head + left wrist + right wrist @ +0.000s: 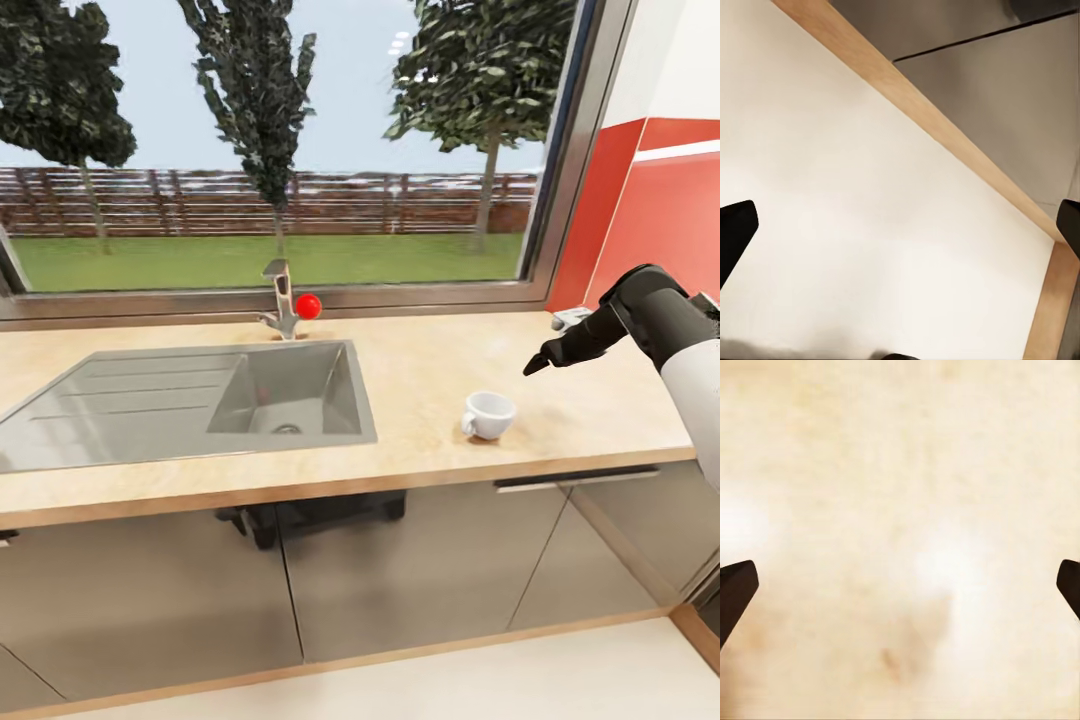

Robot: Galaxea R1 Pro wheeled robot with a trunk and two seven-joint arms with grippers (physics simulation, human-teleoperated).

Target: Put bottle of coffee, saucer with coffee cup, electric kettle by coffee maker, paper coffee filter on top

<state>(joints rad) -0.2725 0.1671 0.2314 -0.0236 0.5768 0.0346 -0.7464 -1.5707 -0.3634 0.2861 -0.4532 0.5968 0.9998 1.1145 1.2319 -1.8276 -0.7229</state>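
- Head view: light wood countertop under a window; steel sink set in its left part, tap with a red knob behind the basin.
- White coffee cup stands on the bare countertop at about 3 o'clock from the sink, near the front edge, handle toward the sink. No saucer under it.
- Right gripper hangs over the countertop at about 1 o'clock from the cup, apart from it, not touching. Right wrist view: two dark fingertips at opposite edges, spread wide, bare worktop between them, nothing held.
- Left gripper: fingertips likewise far apart, empty; pale floor and a wooden plinth strip below grey cabinet fronts in its view, so the arm likely hangs low.
- A small grey-white object sits at the back of the countertop by the red wall; too small to identify.
- Progress, judged: early. The cup is on the countertop but not on a saucer. Coffee maker, kettle, coffee bottle, filter and saucer are all still to be dealt with.
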